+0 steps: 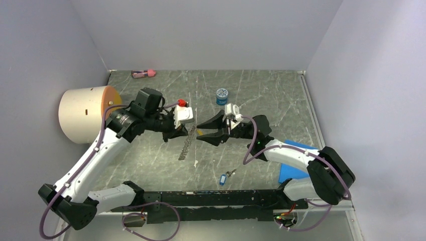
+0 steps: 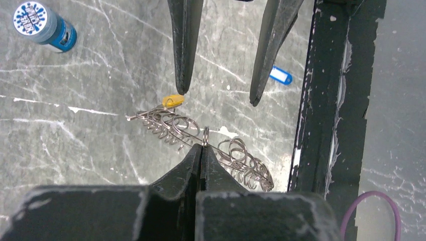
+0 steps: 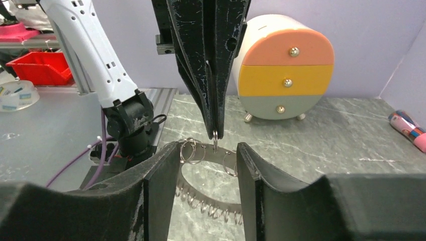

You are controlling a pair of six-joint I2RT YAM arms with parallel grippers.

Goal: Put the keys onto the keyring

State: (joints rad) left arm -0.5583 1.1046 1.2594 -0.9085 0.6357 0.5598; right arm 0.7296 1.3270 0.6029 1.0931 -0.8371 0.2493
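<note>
White link shells and black joint housings are fitted on left arm (image 1: 88, 163) and right arm (image 1: 289, 152). Purple cables (image 3: 103, 143) are routed along both. White camera blocks (image 1: 184, 114) are mounted at the wrists. Jaws are black, tapered, scuffed.

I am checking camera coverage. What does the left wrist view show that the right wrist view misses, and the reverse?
Only the left wrist: the yellow key, the blue key, a blue jar. Only the right wrist: a drawer chest, a pink object. Both: the keyring, pinched by the shut left gripper, and the open right gripper.
</note>
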